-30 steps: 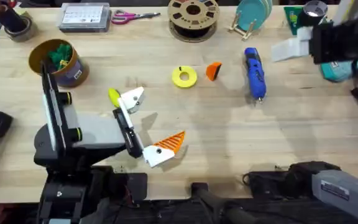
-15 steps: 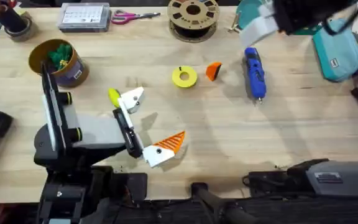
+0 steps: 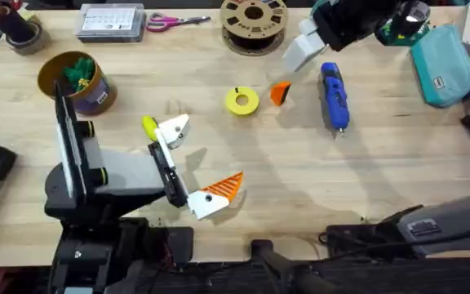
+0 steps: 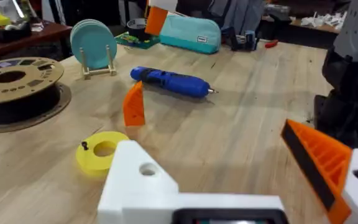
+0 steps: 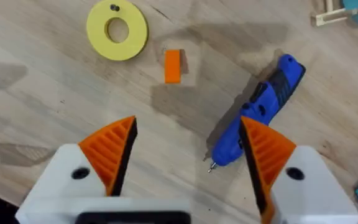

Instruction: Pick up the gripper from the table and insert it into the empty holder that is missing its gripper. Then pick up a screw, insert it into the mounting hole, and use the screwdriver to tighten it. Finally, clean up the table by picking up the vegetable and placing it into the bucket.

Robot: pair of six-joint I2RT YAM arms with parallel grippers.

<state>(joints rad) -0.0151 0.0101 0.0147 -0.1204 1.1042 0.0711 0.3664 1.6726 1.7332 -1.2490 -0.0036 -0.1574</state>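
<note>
The loose orange gripper lies between the yellow ring and the blue screwdriver. A tiny dark screw sits on the ring. My left gripper rests open on the table; one finger is the bare white holder, the other carries an orange wedge. The yellow vegetable lies beside the holder. My right gripper hovers open above the loose gripper and screwdriver. The bucket stands at the back left.
Along the back edge are a clear box, scissors and a brown filament spool. Teal plates in a rack stand behind the screwdriver. A teal pouch lies at the right.
My right arm has swung from the right edge leftward along the back and now hangs over the screwdriver and loose orange gripper. The left arm and the table's objects have not moved.
</note>
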